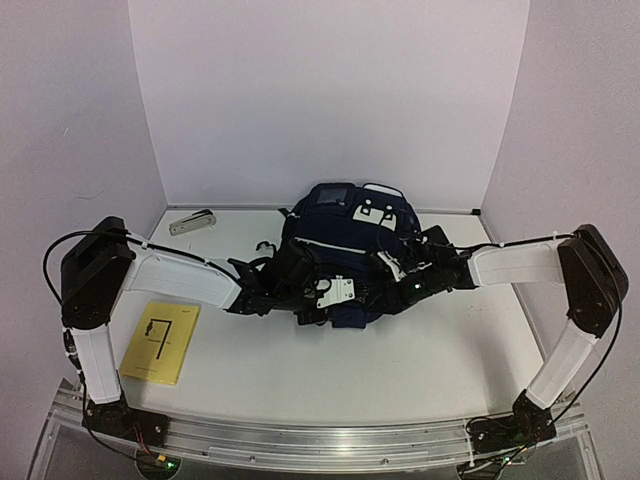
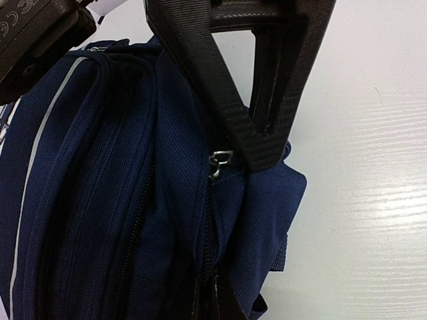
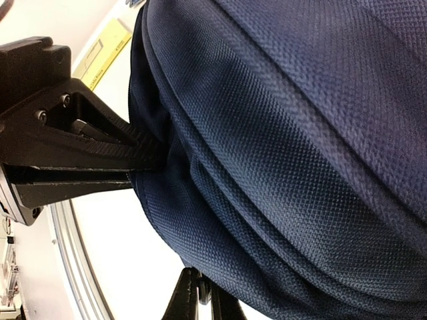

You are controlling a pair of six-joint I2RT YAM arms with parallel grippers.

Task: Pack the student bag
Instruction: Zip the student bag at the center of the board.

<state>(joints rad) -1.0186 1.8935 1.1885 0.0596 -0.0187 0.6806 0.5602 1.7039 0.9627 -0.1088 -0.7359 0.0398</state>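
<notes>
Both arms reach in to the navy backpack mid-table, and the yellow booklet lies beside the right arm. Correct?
Not quite: the yellow booklet lies beside the left arm, as the top view shows. Both arms do reach the navy backpack.

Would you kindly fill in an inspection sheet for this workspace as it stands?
Surface: white table, no spills seen.
Job's things: student bag lying at centre back, between both arms.
Clutter: yellow booklet at near left; small grey object at back left.
Grippers: left gripper shut beside a zip pull; right gripper shut on the bag's zip pull.
Cables: black cables run along both arms.
Surroundings: plain white walls; a metal rail along the near edge.
</notes>
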